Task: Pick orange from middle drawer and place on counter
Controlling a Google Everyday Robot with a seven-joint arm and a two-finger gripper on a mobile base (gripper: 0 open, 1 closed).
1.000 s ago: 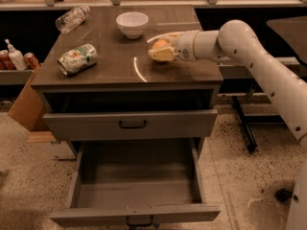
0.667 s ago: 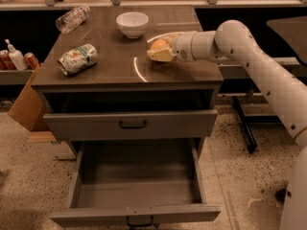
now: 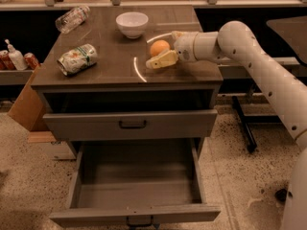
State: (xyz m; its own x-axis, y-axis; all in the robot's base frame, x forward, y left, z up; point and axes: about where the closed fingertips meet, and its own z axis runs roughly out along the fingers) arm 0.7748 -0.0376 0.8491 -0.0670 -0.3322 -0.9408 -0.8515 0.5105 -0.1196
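orange (image 3: 159,47) on tabletop (image 3: 108,63), right of centre, just near-right of white bowl (image 3: 132,24) | hand (image 3: 164,49) around orange, fingers apart on far and near side, not clamped | probably light, firm, smooth, ready to roll | best taken across widest middle

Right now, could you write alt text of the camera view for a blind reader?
The robot's gripper is at an orange at the right side of a counter, beside a white bowl. A can and a plastic bottle lie at the left. Below, a drawer stands open and empty.
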